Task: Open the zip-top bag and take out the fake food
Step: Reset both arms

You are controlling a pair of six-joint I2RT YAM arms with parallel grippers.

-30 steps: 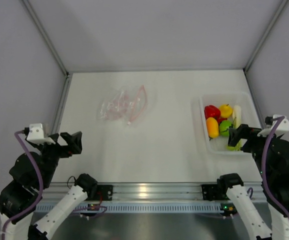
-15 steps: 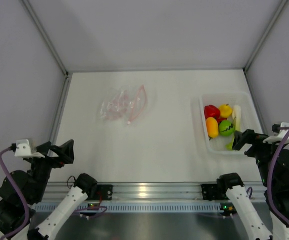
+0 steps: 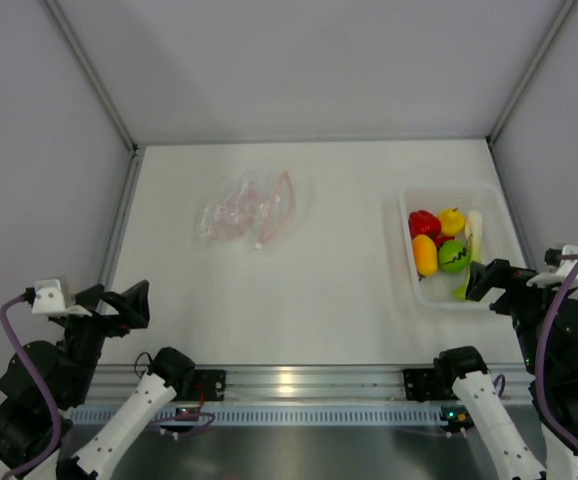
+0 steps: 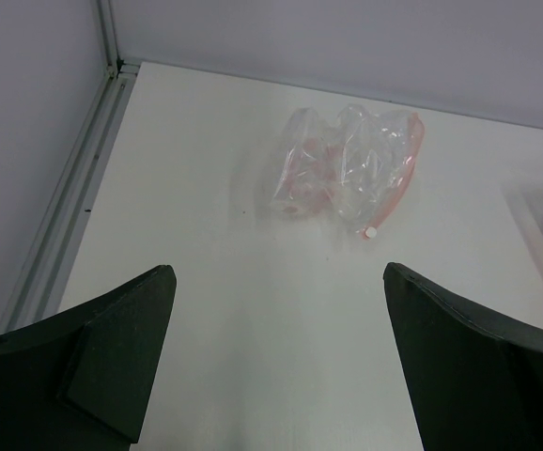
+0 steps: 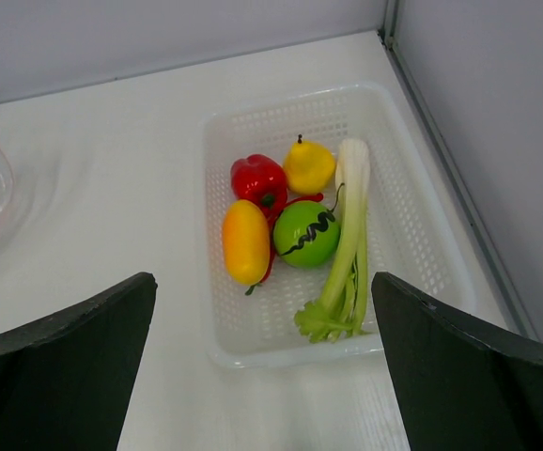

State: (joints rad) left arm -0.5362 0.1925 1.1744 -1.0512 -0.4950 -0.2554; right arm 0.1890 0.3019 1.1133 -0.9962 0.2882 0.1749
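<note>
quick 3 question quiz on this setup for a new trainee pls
1. True or false: the fake food sits in the white mesh tray.
2. The zip-top bag is: A) in the tray B) lying on the table, apart from both arms C) pinched by an arm.
3. Fill in: the left gripper and right gripper are both ____.
Key: 1 true; 2 B; 3 open.

White table (image 3: pixel 339 290) bears zip-top bag (image 3: pixel 249 212) and tray (image 5: pixel 405 225)
</note>
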